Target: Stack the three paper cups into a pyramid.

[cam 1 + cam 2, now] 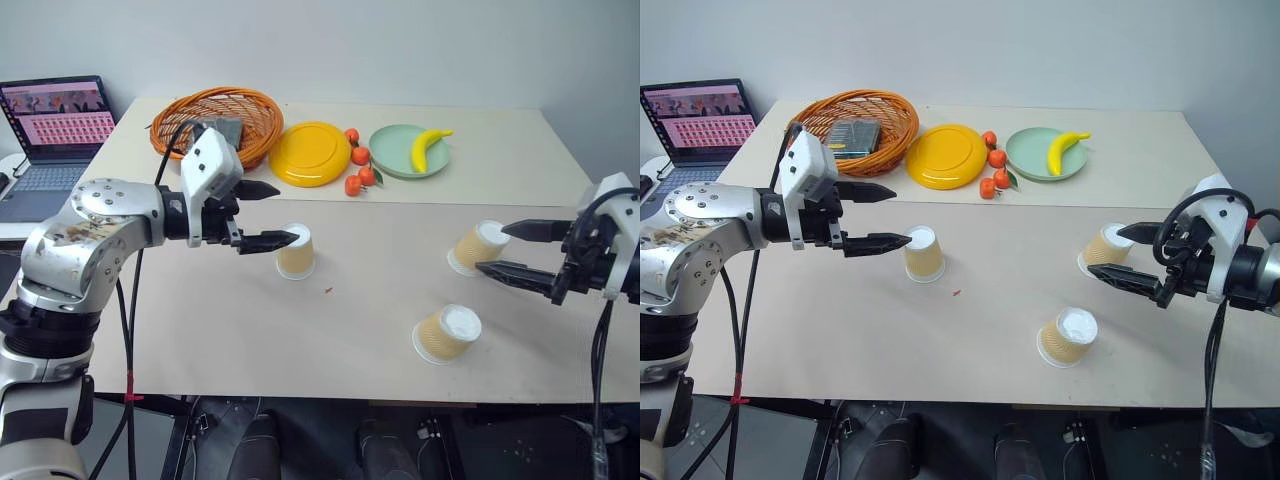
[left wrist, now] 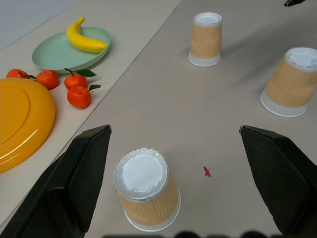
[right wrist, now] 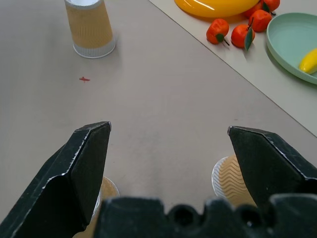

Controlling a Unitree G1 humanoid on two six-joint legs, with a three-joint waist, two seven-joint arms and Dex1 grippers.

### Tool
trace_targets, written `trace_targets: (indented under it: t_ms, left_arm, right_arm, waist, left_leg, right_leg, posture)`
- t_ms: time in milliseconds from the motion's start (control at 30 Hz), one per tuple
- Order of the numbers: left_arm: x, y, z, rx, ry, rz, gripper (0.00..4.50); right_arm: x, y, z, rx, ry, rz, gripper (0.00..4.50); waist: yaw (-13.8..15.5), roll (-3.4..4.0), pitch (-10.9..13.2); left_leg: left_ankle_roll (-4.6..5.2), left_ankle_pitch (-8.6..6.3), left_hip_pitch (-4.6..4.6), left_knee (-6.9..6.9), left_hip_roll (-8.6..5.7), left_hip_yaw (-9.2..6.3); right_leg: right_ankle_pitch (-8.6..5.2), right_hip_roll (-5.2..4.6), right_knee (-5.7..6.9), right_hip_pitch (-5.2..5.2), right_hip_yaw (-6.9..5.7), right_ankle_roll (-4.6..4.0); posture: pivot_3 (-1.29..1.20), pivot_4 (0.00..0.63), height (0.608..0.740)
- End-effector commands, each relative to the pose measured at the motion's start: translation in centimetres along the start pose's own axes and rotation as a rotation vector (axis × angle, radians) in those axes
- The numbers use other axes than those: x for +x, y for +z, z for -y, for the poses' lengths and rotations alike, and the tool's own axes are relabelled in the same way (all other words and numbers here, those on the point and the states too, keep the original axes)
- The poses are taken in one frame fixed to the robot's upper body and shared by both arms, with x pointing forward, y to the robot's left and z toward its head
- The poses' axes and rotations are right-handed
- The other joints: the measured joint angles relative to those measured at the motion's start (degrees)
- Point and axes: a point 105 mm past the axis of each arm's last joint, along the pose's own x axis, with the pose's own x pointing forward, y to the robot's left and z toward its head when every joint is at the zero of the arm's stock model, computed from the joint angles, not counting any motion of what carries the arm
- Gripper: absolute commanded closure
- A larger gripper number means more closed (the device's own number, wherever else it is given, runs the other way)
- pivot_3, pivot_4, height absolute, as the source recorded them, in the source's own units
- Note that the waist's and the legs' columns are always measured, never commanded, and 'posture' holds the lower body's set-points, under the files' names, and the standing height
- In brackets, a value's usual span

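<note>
Nowhere legible writing on three paper cups

Three tan, ribbed paper cups stand upside down and apart on the counter, white bases up: one on the left, one on the right, one nearer the front edge. None is stacked.

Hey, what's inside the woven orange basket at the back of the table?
The woven orange basket holds a flat grey packet; whatever lies beneath it is covered.
</note>
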Motion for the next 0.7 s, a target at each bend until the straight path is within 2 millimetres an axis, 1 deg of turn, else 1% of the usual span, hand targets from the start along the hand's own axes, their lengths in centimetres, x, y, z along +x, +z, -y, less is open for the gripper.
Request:
trace_targets:
  t_ms: [33,100,167,267,367,567,700]
  left_arm:
    - [-0.2,2.2,-0.2,0.041,-0.004,0.074,0.07]
    - [0.0,3.2,0.2,0.014,-0.059,0.11,0.07]
    - [0.1,4.0,0.4,-0.013,-0.106,0.137,0.07]
    - [0.6,4.7,0.7,-0.007,-0.182,0.138,0.07]
    - [1.2,4.5,1.2,0.048,-0.241,0.096,0.07]
    - [1.6,3.6,2.2,0.129,-0.361,0.012,0.07]
    - [1.9,4.3,2.9,0.161,-0.422,0.013,0.07]
  right_arm:
    - [-1.0,1.1,0.2,-0.054,-0.03,0.005,0.0]
    - [-1.4,0.4,0.0,-0.064,-0.026,-0.037,0.0]
    - [-2.1,0.2,-0.3,-0.049,-0.013,-0.044,0.0]
    - [-2.2,0.2,-1.8,-0.031,0.035,-0.02,0.0]
    - [-2.1,-0.1,-2.8,-0.009,0.053,-0.006,0.0]
    - [-1.7,-0.8,-5.2,0.034,0.108,0.012,0.0]
    - [-1.2,-1.3,-6.6,0.046,0.129,0.007,0.0]
  waist:
    - [0.0,0.0,0.0]
    - [0.4,-0.01,0.0]
    - [0.9,-0.01,0.0]
    - [1.1,0.0,0.0]
    - [1.1,-0.01,0.0]
    - [1.1,-0.01,0.0]
    - [1.2,-0.03,0.0]
  left_leg:
    - [0.0,0.0,0.0,0.0,0.0,0.0]
    - [0.0,0.0,0.0,0.0,0.0,0.0]
    - [0.0,0.0,-0.07,0.06,-0.02,-0.06]
    - [0.0,0.0,-0.07,0.06,-0.03,-0.05]
    - [0.0,0.0,-0.02,0.09,-0.03,-0.07]
    - [0.0,0.01,0.0,0.21,-0.04,-0.06]
    - [0.0,0.01,-0.01,0.35,-0.03,-0.07]
  right_leg:
    - [0.0,0.0,0.0,0.0,0.0,0.0]
    - [0.0,0.0,0.01,0.0,0.0,0.0]
    - [0.0,0.0,0.02,0.0,-0.06,0.01]
    - [0.0,0.0,0.03,-0.01,-0.04,0.01]
    - [0.0,0.01,0.12,0.01,-0.04,0.02]
    - [-0.01,0.01,0.36,-0.02,-0.01,0.01]
    - [-0.01,0.02,0.41,0.0,-0.02,0.02]
  posture:
    - [0.0,0.15,0.732]
    - [0.0,0.15,0.732]
    - [0.0,0.15,0.732]
    - [0.0,0.15,0.732]
    - [0.0,0.15,0.732]
    - [0.0,0.15,0.732]
    - [0.0,0.15,0.732]
